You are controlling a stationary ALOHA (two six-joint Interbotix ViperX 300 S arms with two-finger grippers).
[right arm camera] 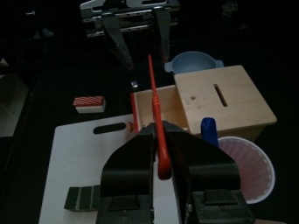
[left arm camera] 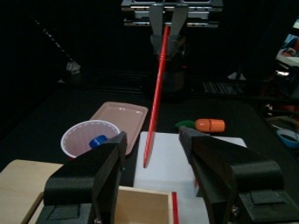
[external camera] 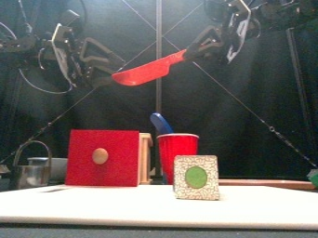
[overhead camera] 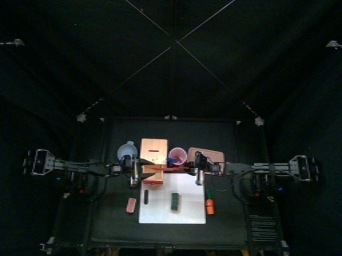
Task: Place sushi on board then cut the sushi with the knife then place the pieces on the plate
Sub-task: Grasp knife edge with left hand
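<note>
front view is showing the red knife (external camera: pixel 149 68) hanging high above the bench (overhead camera: pixel 114 230), so the cutting step is only beginning. the right fingers (right arm camera: pixel 128 171) are pinching its handle, with the blade pointing toward the left fingers (left arm camera: pixel 93 171), which are standing spread and holding nothing. the sushi (external camera: pixel 196 177) is already sitting on the white board (right arm camera: pixel 87 157), nearer the front edge than the red cup (external camera: pixel 178 153), and is looking uncut. next, i am judging, the blade is needing to come down square across the roll, slowly, since a light block is likely to slide. the sushi is showing as a short dark block with a pale speckled end face and a green centre.
</note>
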